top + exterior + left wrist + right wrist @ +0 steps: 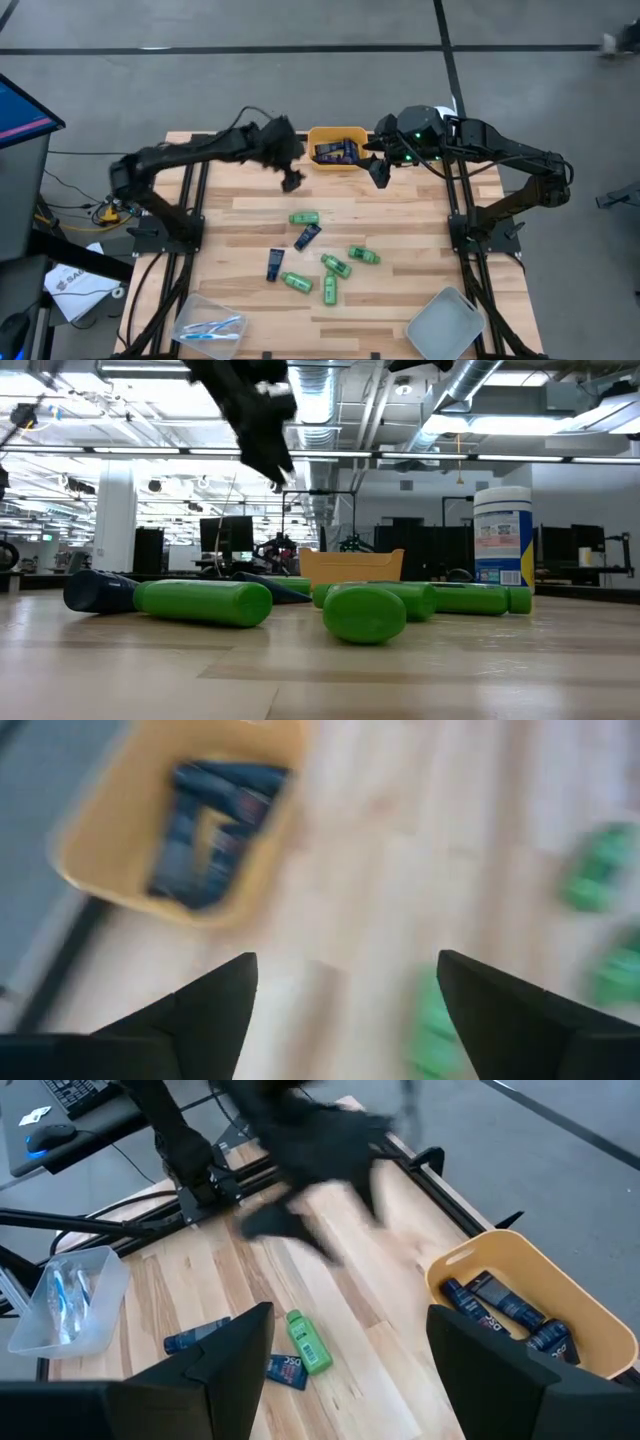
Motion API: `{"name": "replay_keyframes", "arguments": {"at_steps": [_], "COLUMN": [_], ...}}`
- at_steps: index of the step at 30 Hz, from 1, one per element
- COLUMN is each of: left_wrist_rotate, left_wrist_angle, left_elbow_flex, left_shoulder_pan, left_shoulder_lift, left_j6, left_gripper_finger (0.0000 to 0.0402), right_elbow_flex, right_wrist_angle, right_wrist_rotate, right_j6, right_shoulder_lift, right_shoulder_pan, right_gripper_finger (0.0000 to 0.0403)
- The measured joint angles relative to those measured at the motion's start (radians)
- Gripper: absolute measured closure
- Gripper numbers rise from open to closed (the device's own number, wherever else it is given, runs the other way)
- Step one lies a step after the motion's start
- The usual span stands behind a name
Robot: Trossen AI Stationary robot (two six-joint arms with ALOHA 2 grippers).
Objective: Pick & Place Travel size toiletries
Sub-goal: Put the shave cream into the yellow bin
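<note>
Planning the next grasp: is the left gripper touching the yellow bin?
Apart. The left wrist view shows the open left gripper with bare wood between it and the yellow bin.

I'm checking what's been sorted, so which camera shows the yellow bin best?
The right wrist view: yellow bin sharp, navy tubes visible inside. High view shows it small, left wrist view blurred, low view only its side wall.

Table point(400, 215) showing pale wood planks, smooth, faint sheen. Green bottles point(205, 602) looking glossy plastic. Navy tubes point(500, 1305) lying in matt yellow plastic bin point(590, 1315). Clear plastic tray point(190, 312) at near-left corner, grey matt tray point(445, 322) at near-right corner.
</note>
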Motion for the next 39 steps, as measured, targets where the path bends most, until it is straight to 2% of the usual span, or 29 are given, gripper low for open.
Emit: {"name": "replay_keyframes", "arguments": {"at_steps": [3, 6, 9, 11, 18, 27, 32, 39], "left_wrist_rotate": [-0.018, -0.130, -0.230, -0.258, -0.258, -0.272, -0.290, -0.348], "left_wrist_angle": [-0.060, -0.050, -0.010, 0.029, 0.146, 0.212, 0.285, 0.320], "left_elbow_flex": [-0.052, -0.124, -0.199, -0.250, -0.368, -0.375, -0.374, -0.375], "left_shoulder_pan": [-0.117, -0.248, -0.329, -0.350, -0.405, -0.514, -0.560, -0.605], "left_shoulder_lift": [-0.106, -0.196, -0.229, -0.230, -0.152, 0.012, 0.097, 0.152], "left_j6": [-0.134, -0.213, -0.314, -0.398, -0.517, -0.573, -0.656, -0.748], "left_gripper_finger": [0.0098, 0.0105, 0.0110, 0.0111, 0.0111, 0.0111, 0.0112, 0.0112], "right_elbow_flex": [0.000, 0.000, 0.000, 0.000, 0.000, 0.000, 0.000, 0.000], "right_wrist_angle": [0.000, 0.000, 0.000, 0.000, 0.000, 0.001, 0.001, 0.000], "right_wrist_rotate": [0.000, 0.000, 0.000, 0.000, 0.000, 0.000, 0.000, 0.000], "right_j6": [-0.009, -0.018, -0.018, -0.018, -0.016, 0.009, 0.009, 0.009], "right_shoulder_lift": [0.000, 0.000, 0.000, 0.000, 0.000, 0.000, 0.000, 0.000], "right_shoulder_pan": [-0.001, -0.001, -0.001, -0.001, 0.000, 0.000, 0.000, 0.000], "right_gripper_finger": [0.0148, 0.0148, 0.0148, 0.0148, 0.0148, 0.0148, 0.0148, 0.0148]}}
